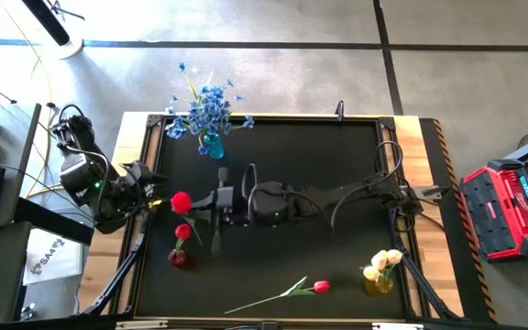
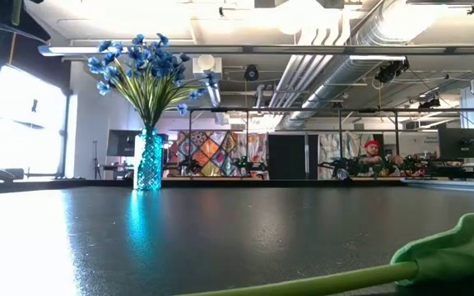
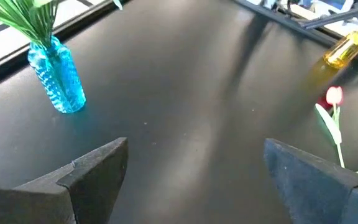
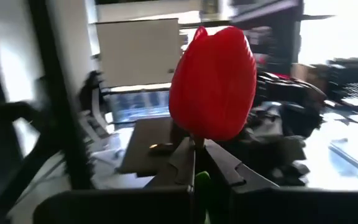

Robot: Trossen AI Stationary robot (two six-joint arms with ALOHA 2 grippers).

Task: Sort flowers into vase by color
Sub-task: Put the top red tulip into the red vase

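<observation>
My right arm reaches across the table from its right side. Its gripper (image 1: 202, 203) is shut on a red tulip whose blossom (image 1: 181, 201) hovers above the small red vase (image 1: 180, 258); that vase holds another red tulip (image 1: 183, 232). My left gripper (image 3: 194, 180) is open over the table's left edge and touches nothing. Another red tulip (image 1: 282, 293) lies flat on the mat near the near edge; its stem and leaf (image 2: 434, 255) show in the low view. Blue sprays stand in the blue vase (image 1: 212, 144), pale yellow tulips in the yellow vase (image 1: 379, 282). My right gripper pinches the red tulip's green stem (image 4: 201, 184) between its two fingers, just below the blossom (image 4: 213, 84). The fingers come level from the table's right side, pointing left. The blossom sticks out beyond the fingertips, and the flower is lifted clear of the table.
The black mat (image 1: 319, 156) has a raised frame all round. Bare mat lies between the blue vase (image 3: 58, 74) and the yellow vase (image 3: 347, 48). A red case (image 1: 507, 206) sits off the table's right side, and equipment stands at its left.
</observation>
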